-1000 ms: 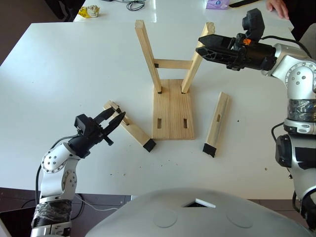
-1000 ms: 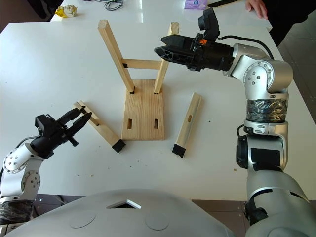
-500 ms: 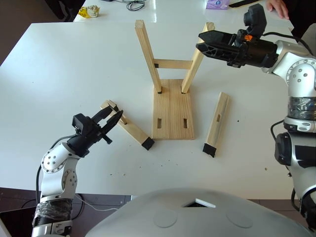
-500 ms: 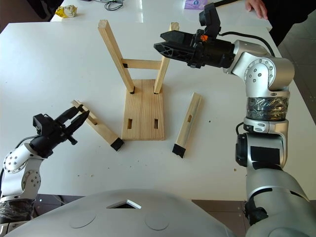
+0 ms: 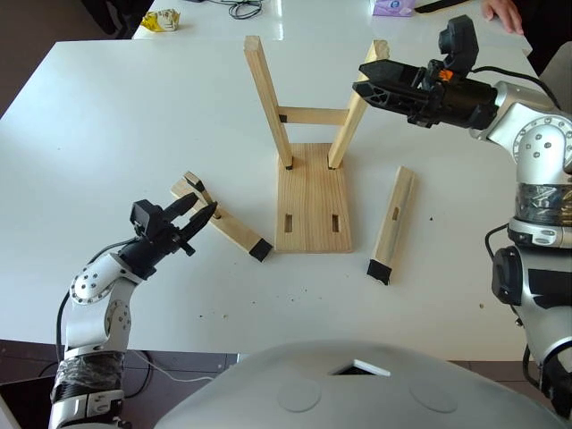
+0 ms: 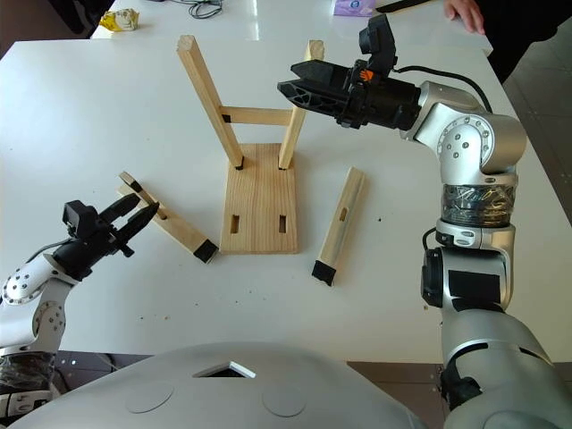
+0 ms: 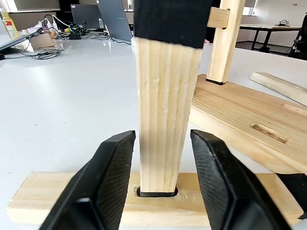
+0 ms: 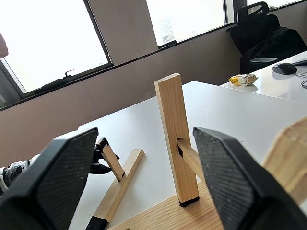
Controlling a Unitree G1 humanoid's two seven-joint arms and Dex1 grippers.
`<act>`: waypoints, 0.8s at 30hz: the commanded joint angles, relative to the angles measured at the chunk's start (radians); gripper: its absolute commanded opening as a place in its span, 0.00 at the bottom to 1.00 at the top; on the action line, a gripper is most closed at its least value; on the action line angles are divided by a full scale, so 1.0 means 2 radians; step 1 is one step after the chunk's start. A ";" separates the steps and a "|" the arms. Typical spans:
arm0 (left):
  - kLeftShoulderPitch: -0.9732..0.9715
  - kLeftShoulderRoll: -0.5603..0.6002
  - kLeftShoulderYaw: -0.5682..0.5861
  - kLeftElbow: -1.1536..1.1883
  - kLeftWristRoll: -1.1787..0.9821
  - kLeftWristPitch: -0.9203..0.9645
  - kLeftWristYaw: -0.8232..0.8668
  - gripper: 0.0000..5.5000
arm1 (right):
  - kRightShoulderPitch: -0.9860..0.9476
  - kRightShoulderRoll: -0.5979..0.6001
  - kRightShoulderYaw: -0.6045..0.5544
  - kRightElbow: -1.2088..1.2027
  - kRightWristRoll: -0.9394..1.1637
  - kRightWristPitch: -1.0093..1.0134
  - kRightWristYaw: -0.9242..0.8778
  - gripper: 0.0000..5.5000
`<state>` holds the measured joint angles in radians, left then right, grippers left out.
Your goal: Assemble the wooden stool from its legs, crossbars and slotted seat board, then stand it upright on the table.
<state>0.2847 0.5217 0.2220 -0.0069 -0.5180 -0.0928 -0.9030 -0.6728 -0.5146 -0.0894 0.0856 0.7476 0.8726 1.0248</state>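
Note:
The slotted seat board point(image 5: 313, 201) lies flat mid-table. Two legs point(image 5: 268, 103) stand in its far slots, joined by a crossbar point(image 5: 313, 116). A third leg point(image 5: 223, 231) lies to the left of the board, and a short crossbar point(image 7: 165, 124) is plugged upright into it. My left gripper point(image 5: 198, 213) is opening around that short crossbar, with a finger point(image 7: 110, 177) on each side. A fourth leg point(image 5: 393, 223) lies loose to the right of the board. My right gripper point(image 5: 360, 80) hovers open beside the upper part of the right standing leg point(image 5: 357, 98), its fingers point(image 8: 67, 182) spread wide.
A yellow packet point(image 5: 161, 20), cables point(image 5: 243, 9) and a purple pack point(image 5: 391, 7) lie on the far table. A person's hand point(image 5: 502, 11) rests at the far right. The white table point(image 5: 116, 116) has bare room at the left and along its front edge.
My left gripper has drawn the lying leg leftward, away from the seat board. The right gripper has barely shifted.

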 commanded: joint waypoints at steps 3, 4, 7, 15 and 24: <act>-0.025 0.008 0.011 0.015 0.008 0.002 -0.002 0.52 | 0.024 0.004 -0.018 -0.030 0.017 0.010 -0.019 0.66; -0.027 0.011 0.009 0.015 0.009 0.006 -0.005 0.52 | 0.030 0.005 -0.020 -0.036 0.020 0.011 -0.023 0.66; -0.022 0.023 0.006 0.011 0.013 0.019 -0.015 0.52 | 0.050 0.010 -0.027 -0.054 0.029 0.013 -0.038 0.66; -0.008 0.053 0.025 -0.063 -0.019 0.079 -0.025 0.52 | 0.123 0.038 -0.054 -0.119 0.050 0.006 -0.096 0.66; 0.032 0.040 0.070 -0.184 -0.057 0.143 0.043 0.52 | 0.174 0.065 -0.068 -0.163 0.065 -0.010 -0.142 0.66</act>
<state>0.3358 0.6100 0.3372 -0.3296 -0.6182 0.1678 -0.8533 -0.3444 -0.3941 -0.2080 -0.2181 0.8616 0.8671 0.7644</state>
